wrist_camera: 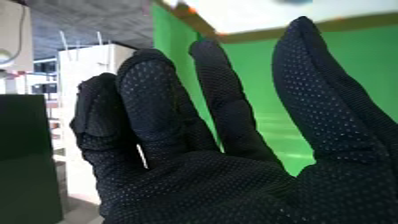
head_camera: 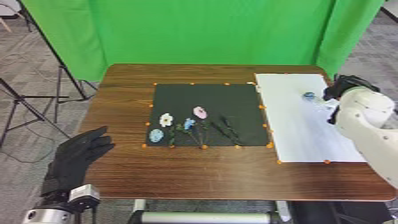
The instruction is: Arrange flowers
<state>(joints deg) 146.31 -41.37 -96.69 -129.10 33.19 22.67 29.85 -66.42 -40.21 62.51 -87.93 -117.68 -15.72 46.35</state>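
Note:
In the head view my right hand (head_camera: pixel 345 86) is at the white sheet's right edge, close beside a small blue flower (head_camera: pixel 308 95) and a clear object (head_camera: pixel 329 105). The right wrist view shows the same hand (wrist_camera: pixel 195 182) open, holding nothing. My left hand (head_camera: pixel 78 156) is beside the table's front left edge. On the black mat (head_camera: pixel 182 97) lie a white flower (head_camera: pixel 166 119), a pink flower (head_camera: pixel 200 112), a blue flower (head_camera: pixel 189 123), a pale blue flower (head_camera: pixel 156 135) and dark green stems (head_camera: pixel 230 131).
The white sheet (head_camera: pixel 306 140) lies right of the mat on the brown table (head_camera: pixel 191 172). Orange markers (head_camera: pixel 204 147) line the mat and sheet edges. A green curtain (head_camera: pixel 204 30) hangs behind, and tripod legs (head_camera: pixel 53 97) stand at the left.

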